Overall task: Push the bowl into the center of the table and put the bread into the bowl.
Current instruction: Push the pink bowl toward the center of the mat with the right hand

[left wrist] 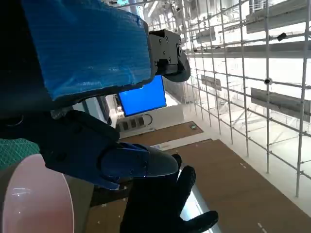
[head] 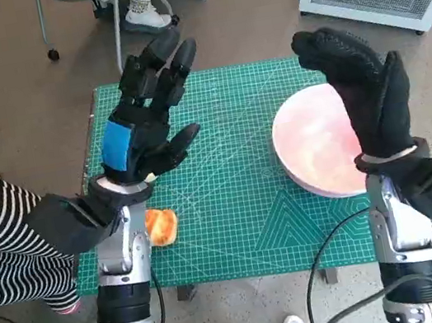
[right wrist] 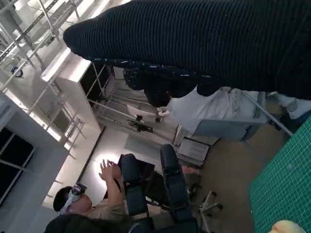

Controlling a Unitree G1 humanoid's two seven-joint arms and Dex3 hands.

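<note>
Left robot hand (head: pixel 144 120): raised above the bench's left half, blue-taped back turned up, fingers spread wide and pointing toward the far edge; holds nothing.
Right robot hand (head: pixel 362 85): raised upright over the right side of the bench, gloved fingers extended and slightly apart, curling forward at the tips; holds nothing.
Forearms: both pale forearms rise steeply from the near edge, one on each side.
Bowl (head: pixel 313 144): pink, on the right part of the green mat (head: pixel 241 207), partly hidden behind the right robot hand.
Bread (head: pixel 161 225): orange-brown, near the bench's front-left corner, just beside the left forearm.
Bench (head: pixel 255 265): small, covered by the mat.
Person (right wrist: pixel 92 206): seated, seen in the right wrist view.
</note>
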